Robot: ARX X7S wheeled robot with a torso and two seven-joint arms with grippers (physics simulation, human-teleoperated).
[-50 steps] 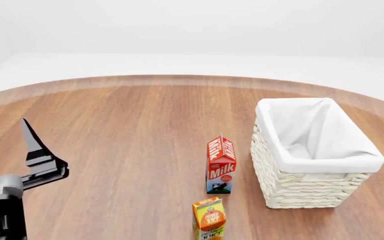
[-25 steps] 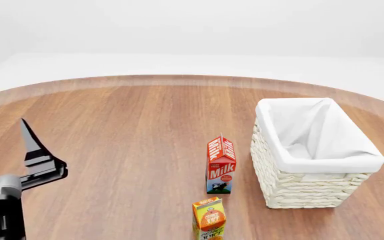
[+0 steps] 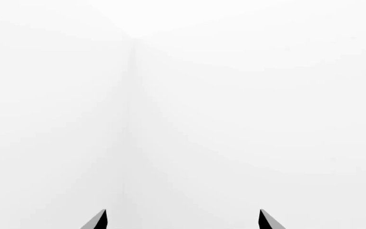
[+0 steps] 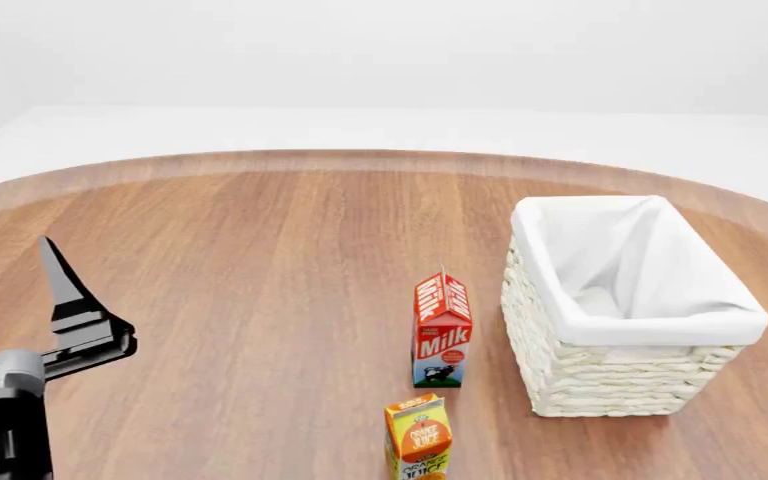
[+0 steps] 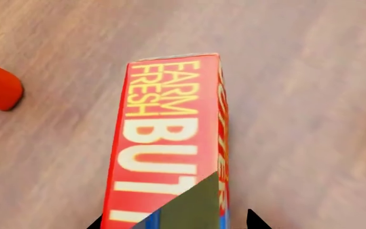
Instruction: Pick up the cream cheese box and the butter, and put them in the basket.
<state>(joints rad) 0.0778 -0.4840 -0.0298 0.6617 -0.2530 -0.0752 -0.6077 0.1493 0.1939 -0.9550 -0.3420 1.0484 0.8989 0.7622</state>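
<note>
**A:** Where is the butter (image 5: 170,148) from your right gripper (image 5: 177,222)?

**B:** Directly beneath it. In the right wrist view the red box fills the middle of the picture, lying flat on the wooden table (image 5: 310,119), and its long axis runs straight away from your fingertips. The two dark tips stand apart, one to each side of the box's near end, so your jaws are spread and holding nothing. A dark panel hides that end, so I cannot tell you whether the tips touch it.

**A:** And your left arm?

**B:** Your left gripper (image 4: 71,300) hangs over the table, well away from the basket (image 4: 624,375); its tips are also apart, and its camera sees only white wall. The cream cheese box is in no view.

**A:** So which arm goes?

**B:** Your right, I'd judge: come straight down, close across the short width.
</note>
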